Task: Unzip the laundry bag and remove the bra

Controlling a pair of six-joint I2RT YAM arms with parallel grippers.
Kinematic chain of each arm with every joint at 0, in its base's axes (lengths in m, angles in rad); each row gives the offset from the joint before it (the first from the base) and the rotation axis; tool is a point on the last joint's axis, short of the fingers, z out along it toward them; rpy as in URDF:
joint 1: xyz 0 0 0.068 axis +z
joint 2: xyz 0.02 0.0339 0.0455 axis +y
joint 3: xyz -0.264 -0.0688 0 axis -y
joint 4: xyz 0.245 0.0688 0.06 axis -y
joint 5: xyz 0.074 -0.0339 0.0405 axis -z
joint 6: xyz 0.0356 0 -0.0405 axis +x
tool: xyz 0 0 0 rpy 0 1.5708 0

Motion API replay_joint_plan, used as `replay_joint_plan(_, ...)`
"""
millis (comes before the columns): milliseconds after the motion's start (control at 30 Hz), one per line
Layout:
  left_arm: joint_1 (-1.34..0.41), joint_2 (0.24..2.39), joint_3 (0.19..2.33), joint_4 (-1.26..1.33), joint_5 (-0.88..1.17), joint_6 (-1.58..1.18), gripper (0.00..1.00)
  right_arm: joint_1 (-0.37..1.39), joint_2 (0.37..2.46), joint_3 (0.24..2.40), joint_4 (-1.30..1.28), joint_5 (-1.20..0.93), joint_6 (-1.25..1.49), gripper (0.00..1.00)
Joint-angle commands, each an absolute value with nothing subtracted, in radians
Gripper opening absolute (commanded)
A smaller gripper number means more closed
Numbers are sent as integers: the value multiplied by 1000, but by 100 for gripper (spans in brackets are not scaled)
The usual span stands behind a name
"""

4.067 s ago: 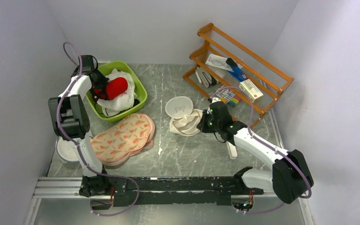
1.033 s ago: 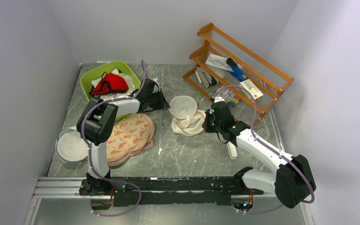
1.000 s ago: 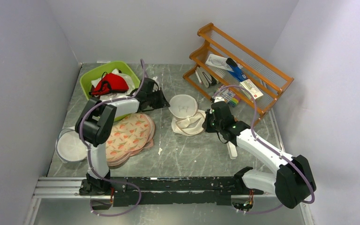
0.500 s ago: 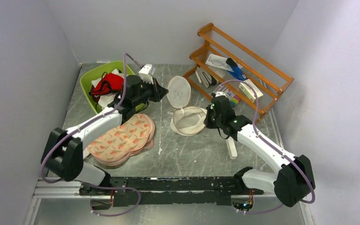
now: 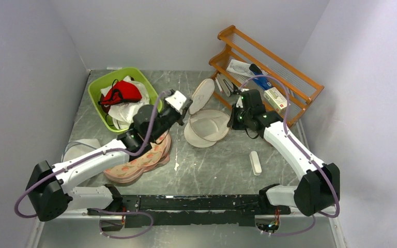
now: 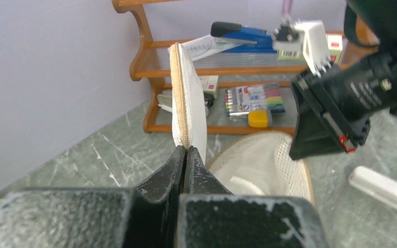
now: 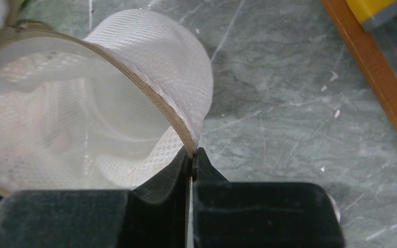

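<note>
The laundry bag lies open in the middle of the table. Its white mesh body [image 5: 207, 126] gapes upward and its round lid [image 5: 202, 95] stands up on edge. My left gripper [image 5: 187, 107] is shut on the lid's zipper edge [image 6: 186, 98], its tips [image 6: 186, 151] pinching it from below. My right gripper [image 5: 233, 122] is shut on the tan rim [image 7: 160, 111] of the bag body [image 7: 134, 103], at its right side, tips [image 7: 193, 153] together. The red bra [image 5: 125, 92] with black straps lies on white garments in the green basket [image 5: 134, 72], apart from both grippers.
A wooden rack [image 5: 266, 72] with a stapler, markers and boxes stands at the back right, close behind the right wrist. Peach fruit-printed pads [image 5: 139, 155] lie under the left forearm. A plain white round bag [image 5: 80, 150] is at the left. A white stick [image 5: 256, 163] lies front right.
My left gripper left the basket with the bra lying there, crossed to the bag and took its lid. The lid swung up and the bag spread open. My right gripper drew back right.
</note>
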State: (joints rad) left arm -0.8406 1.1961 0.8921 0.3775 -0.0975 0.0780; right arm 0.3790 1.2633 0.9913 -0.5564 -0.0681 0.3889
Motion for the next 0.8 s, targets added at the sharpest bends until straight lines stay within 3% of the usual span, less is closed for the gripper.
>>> replay_joint_plan(0,-944,1213,850,454,-309,314,7,367,1303,1079,-661,-150,319,0)
replay_joint_plan(167,-1034,1266,805,538,-455,444,7,366,1306,1095,-698,-108,299,0)
replay_joint_plan(400,-1080,1329,776,490,-351,446,7,365,1310,1022,-627,-149,319,0)
replay_joint_plan(600,-1116,1357,766,451,-380,491,7,365,1278,1008,-568,-159,345,0)
replay_joint_plan(767,-1143,1374,766,418,-337,518,7,365,1273,989,-563,-147,347,5)
